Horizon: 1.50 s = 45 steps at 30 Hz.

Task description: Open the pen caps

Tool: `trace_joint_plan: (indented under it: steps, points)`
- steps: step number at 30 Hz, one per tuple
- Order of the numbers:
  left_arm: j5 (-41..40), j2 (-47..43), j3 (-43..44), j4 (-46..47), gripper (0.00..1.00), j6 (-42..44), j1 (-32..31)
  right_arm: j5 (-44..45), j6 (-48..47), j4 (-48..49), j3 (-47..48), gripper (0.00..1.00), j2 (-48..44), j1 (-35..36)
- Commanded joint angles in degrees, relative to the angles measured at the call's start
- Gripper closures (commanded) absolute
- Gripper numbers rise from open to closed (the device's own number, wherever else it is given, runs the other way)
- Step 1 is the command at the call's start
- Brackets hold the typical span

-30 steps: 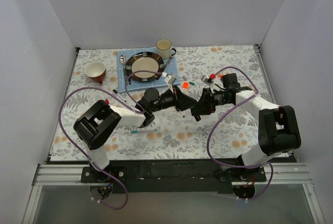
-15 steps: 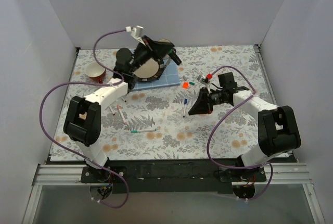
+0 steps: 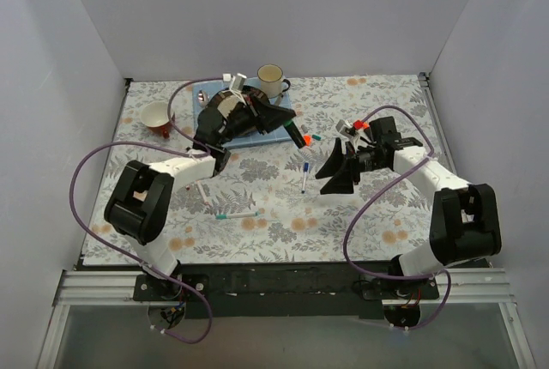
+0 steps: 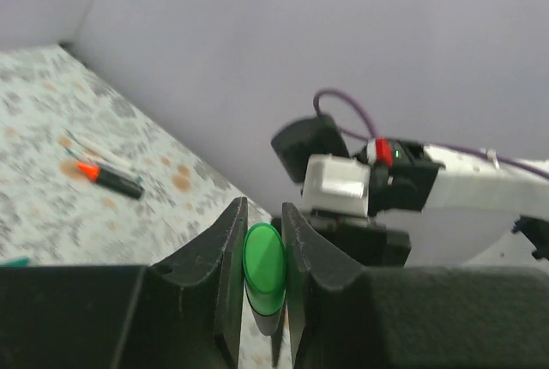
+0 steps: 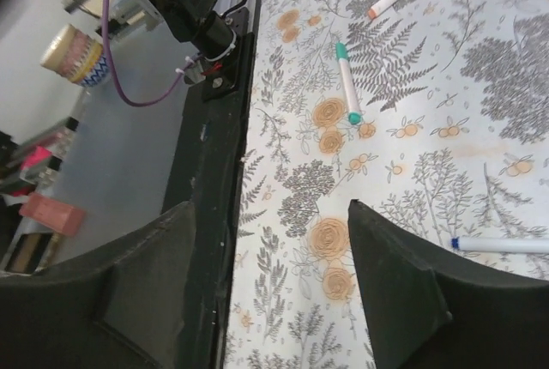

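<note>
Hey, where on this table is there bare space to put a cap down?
Two bare patches: the back right corner, between the mug and the right wall, and the front strip right of the teal-capped pen along the near edge. Crowded: the back left, with the blue placemat and red bowl, and mid-table, with loose pens.

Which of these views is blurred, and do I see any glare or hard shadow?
Left wrist view: the green cap in the left gripper is fairly clear, the tablecloth behind is soft. Right wrist view: the tablecloth is sharp, the right gripper shows as dark blocks. Top external view: even light, soft shadows, no glare.
</note>
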Motion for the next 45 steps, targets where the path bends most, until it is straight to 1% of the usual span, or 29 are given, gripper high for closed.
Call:
trace_joint_plan:
  steps: [1,2,3,6,8,11,13,14,18,20,22,24,25,26,27,29,30,31,32,33,34,35,37,38,39,40,43,45]
  points:
    - [6.1,-3.8,-6.9,6.2,1.00,-4.1,-5.8,-2.9,-5.5,-1.8,-0.2,0.17,-4.6,-0.4]
    - [6.1,-4.1,-8.5,5.9,1.00,-3.5,-7.8,-3.3,-4.7,-0.6,-1.1,0.15,-5.1,-0.4]
    - [5.3,-4.4,-9.3,5.5,1.00,-2.8,-8.7,-3.8,-3.7,1.8,-1.7,0.09,-5.7,-0.5]
    - [3.8,-4.1,-11.2,6.2,1.00,-1.9,-11.6,-4.8,-1.5,4.5,-3.0,0.09,-5.6,-0.4]
    - [3.2,-3.4,-11.5,7.9,1.00,-2.3,-13.4,-5.0,2.7,7.8,-3.6,0.10,-4.7,-0.4]
    - [1.1,-1.7,-11.6,8.8,1.00,-1.8,-15.5,-5.7,6.5,9.7,-3.9,0.11,-3.4,-0.1]
    - [-0.3,-0.2,-11.5,9.8,1.00,-1.7,-16.5,-5.6,10.2,11.5,-4.2,0.15,-3.0,0.2]
    - [-0.8,0.2,-11.3,10.2,1.00,-1.8,-16.8,-5.7,11.9,14.1,-4.6,0.16,-2.9,0.3]
    - [-2.3,2.1,-10.2,10.3,1.00,-0.6,-18.0,-5.8,20.9,20.9,-6.1,0.27,-3.2,0.5]
    - [-2.8,3.0,-9.6,9.9,1.00,-0.4,-18.6,-5.7,22.8,23.2,-6.5,0.29,-3.5,0.5]
    - [-3.2,3.6,-9.3,9.7,1.00,0.3,-19.1,-5.6,25.7,24.9,-7.1,0.35,-3.5,0.5]
    - [-4.0,4.3,-9.0,9.2,1.00,0.9,-19.3,-5.6,28.7,27.9,-7.9,0.45,-3.7,0.5]
    - [-4.3,4.5,-8.7,9.2,1.00,1.2,-19.6,-5.8,29.7,29.8,-8.0,0.53,-3.7,0.5]
    - [-5.0,4.8,-8.6,9.1,1.00,1.4,-19.8,-5.8,30.5,29.8,-8.2,0.87,-3.6,0.6]
    - [-5.6,4.8,-8.6,9.3,1.00,1.7,-19.9,-5.2,31.4,29.9,-8.4,0.98,-3.7,0.5]
    - [-8.0,4.1,-9.8,9.6,1.00,2.7,-19.9,-3.7,31.5,29.8,-8.8,0.99,-4.1,0.5]
    - [-13.4,1.8,-10.5,8.9,1.00,4.6,-19.7,-3.9,32.1,31.4,-9.1,0.99,-4.1,0.6]
    - [-15.2,0.5,-10.4,7.6,1.00,9.8,-18.5,-3.4,32.2,31.8,-9.9,0.99,-4.1,0.6]
    - [-16.4,-0.3,-7.4,4.9,1.00,11.2,-17.1,-3.0,32.4,32.4,-10.3,0.99,-4.3,1.0]
    - [-15.2,-0.4,-5.7,2.7,1.00,11.1,-15.1,-2.9,34.0,33.4,-10.8,0.99,-4.2,1.1]
    - [-14.4,-0.5,-3.9,2.6,1.00,9.3,-10.6,-3.0,35.1,35.6,-11.5,0.99,-4.2,1.3]
    - [-14.2,-0.6,-1.5,1.9,1.00,9.1,-8.6,-2.9,35.7,35.8,-11.7,0.99,-4.1,1.7]
    - [-13.1,-0.5,6.4,-2.4,1.00,9.6,-4.3,-3.2,35.5,36.0,-11.6,0.99,-4.3,2.1]
    - [-12.7,-0.1,9.1,-3.9,1.00,9.8,-3.3,-3.1,35.5,35.9,-11.6,0.99,-4.5,2.6]
    - [-12.0,0.3,13.8,-6.2,1.00,9.8,-2.2,-3.3,35.3,35.9,-11.6,0.99,-4.5,2.8]
    - [-11.2,1.1,15.5,-6.8,1.00,9.4,-0.6,-3.4,35.3,36.0,-11.6,0.99,-4.7,2.8]
    - [-10.2,2.0,19.6,-7.8,1.00,8.1,1.8,-3.7,35.1,35.8,-11.7,0.99,-4.8,3.0]
    - [-10.2,1.6,19.9,-7.2,1.00,7.5,3.0,-3.8,34.9,35.8,-11.7,0.99,-4.9,2.9]
